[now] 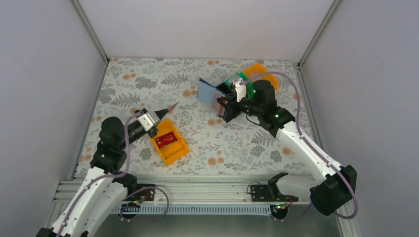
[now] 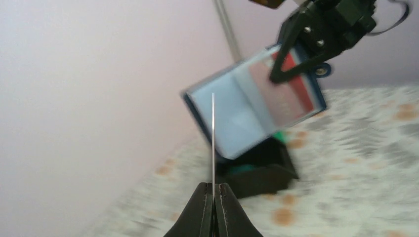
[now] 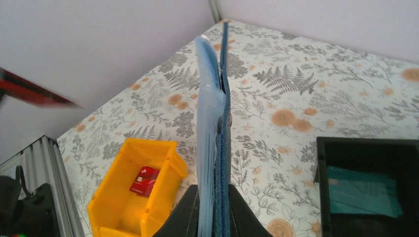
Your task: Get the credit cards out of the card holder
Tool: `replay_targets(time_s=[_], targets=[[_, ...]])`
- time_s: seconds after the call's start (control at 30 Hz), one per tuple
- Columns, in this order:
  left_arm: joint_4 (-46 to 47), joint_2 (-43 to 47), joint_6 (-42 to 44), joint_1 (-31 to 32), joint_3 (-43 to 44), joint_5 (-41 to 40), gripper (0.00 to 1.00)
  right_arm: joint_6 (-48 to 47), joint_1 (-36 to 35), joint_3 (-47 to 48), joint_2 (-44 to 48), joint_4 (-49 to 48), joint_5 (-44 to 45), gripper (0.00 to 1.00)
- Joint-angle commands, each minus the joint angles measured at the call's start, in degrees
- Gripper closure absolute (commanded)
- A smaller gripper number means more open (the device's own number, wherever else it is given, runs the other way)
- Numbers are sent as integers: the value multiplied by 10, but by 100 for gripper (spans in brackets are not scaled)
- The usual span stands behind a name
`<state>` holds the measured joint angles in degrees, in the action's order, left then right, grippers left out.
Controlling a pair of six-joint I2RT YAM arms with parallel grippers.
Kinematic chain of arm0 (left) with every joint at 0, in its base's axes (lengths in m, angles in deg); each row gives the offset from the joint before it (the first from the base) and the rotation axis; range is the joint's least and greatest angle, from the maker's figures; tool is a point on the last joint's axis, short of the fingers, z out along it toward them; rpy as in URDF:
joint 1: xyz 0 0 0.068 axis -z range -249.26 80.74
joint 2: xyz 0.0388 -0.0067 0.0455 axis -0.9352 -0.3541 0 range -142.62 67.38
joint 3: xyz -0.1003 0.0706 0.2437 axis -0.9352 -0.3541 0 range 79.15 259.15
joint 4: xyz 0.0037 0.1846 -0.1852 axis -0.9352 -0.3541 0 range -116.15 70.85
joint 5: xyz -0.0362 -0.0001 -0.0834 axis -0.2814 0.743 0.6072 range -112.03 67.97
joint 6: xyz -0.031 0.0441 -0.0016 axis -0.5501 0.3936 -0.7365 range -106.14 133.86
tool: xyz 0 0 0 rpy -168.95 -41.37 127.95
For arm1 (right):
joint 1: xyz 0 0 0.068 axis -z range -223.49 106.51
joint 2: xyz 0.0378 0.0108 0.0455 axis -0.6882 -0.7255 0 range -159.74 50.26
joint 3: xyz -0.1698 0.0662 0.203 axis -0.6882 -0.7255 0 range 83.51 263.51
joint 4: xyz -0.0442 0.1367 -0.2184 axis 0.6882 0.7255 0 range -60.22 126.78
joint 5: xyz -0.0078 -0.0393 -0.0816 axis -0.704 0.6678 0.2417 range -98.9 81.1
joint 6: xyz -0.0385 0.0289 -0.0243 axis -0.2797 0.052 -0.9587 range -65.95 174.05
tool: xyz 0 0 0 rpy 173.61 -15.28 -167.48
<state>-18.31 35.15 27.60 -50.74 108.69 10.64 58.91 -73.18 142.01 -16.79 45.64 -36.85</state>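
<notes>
My right gripper point(image 1: 226, 104) is shut on the card holder point(image 1: 209, 94), a navy wallet held open and raised above the table, its pale blue sleeves point(image 2: 237, 116) facing left. In the right wrist view the card holder point(image 3: 217, 118) stands edge-on between the fingers of that gripper point(image 3: 213, 193). My left gripper point(image 1: 159, 115) is shut on a thin red credit card point(image 1: 171, 106), held in the air left of the wallet and apart from it. The left wrist view shows that card point(image 2: 213, 138) edge-on in the left gripper point(image 2: 213, 186). More cards point(image 2: 291, 84) show in the wallet's sleeves.
An orange bin point(image 1: 174, 150) below my left gripper holds a red card point(image 1: 165, 140). A black bin point(image 3: 326, 163) under the wallet holds a teal card point(image 3: 363, 192). A green bin point(image 1: 238, 79) and another orange bin point(image 1: 262, 71) stand at the back right.
</notes>
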Motion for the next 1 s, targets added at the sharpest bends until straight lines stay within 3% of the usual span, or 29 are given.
replay_targets(time_s=[0.0, 0.03, 0.1, 0.17, 0.3, 0.43, 0.5, 0.57, 0.73, 0.83, 0.9, 0.97], targets=[[-20, 48, 501, 17, 29, -118, 98, 33, 10, -8, 8, 1, 18, 96], [9, 62, 629, 21, 9, -141, 98, 34, 10, -8, 7, -1, 10, 96], [150, 89, 873, 21, -68, -167, 98, 33, 10, -7, 5, 0, 2, 96], [227, 110, 1040, 20, -130, -139, 98, 31, 10, -8, 3, -1, -3, 96], [204, 164, 1184, 20, -153, -3, 98, 28, 10, -8, -3, -5, -22, 96], [159, 184, 1218, 21, -170, -7, 98, 22, 11, -8, -5, -1, -34, 96], [106, 193, 1182, 21, -161, -32, 98, 21, 10, -10, -2, 0, -32, 96], [-24, 190, 1108, 22, -131, -94, 98, 22, 11, -12, 3, 1, -27, 96], [-245, 80, 722, 27, -45, -216, 98, 28, 11, -19, 13, -1, -23, 96], [-323, -87, 430, 34, 97, -246, 98, 31, 10, -12, 7, 10, -20, 96], [-393, -145, 302, 45, 156, -256, 98, 34, 10, -7, 3, 15, -15, 96], [-458, -155, 239, 66, 175, -259, 98, 35, 11, -9, 3, 11, -19, 96]])
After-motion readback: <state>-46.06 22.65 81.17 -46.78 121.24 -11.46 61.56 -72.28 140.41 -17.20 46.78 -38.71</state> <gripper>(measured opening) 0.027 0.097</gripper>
